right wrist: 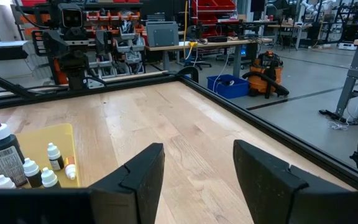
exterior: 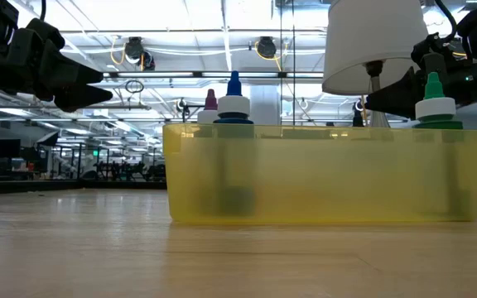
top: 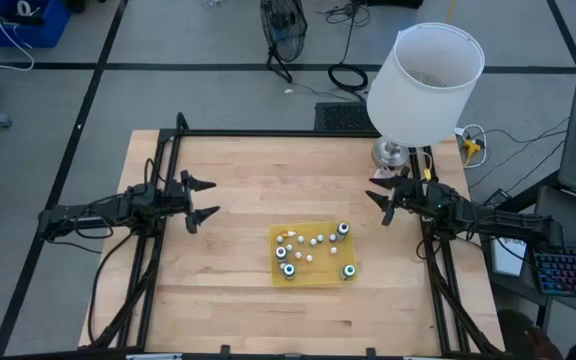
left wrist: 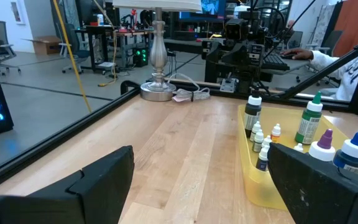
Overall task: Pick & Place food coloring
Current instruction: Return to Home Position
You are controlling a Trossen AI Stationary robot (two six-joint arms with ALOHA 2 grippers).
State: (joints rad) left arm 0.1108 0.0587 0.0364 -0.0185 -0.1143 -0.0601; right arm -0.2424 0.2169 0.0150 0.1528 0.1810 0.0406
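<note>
High view: left gripper (top: 208, 198) and right gripper (top: 378, 200) hover above the table's (top: 238, 160) left and right sides, each with fingers spread and empty. Food coloring bottles (top: 313, 240) stand inside the yellow bin (top: 323, 270) near table centre, between both arms.

Most of the tabletop (top: 238, 170) is bare wood. The whole left half and the strip along the bottom of the high view give open passage. In the lower middle sits the yellow bin (top: 320, 274), and its tall bottles (exterior: 233, 106) poke above the rim, so a low sweep there is blocked. At upper right the lamp (top: 425, 82) overhangs the corner, seemingly just beside the right tool (top: 376, 200). The left tool (top: 213, 198), fingers spread like the right one's, faces clear wood.
</note>
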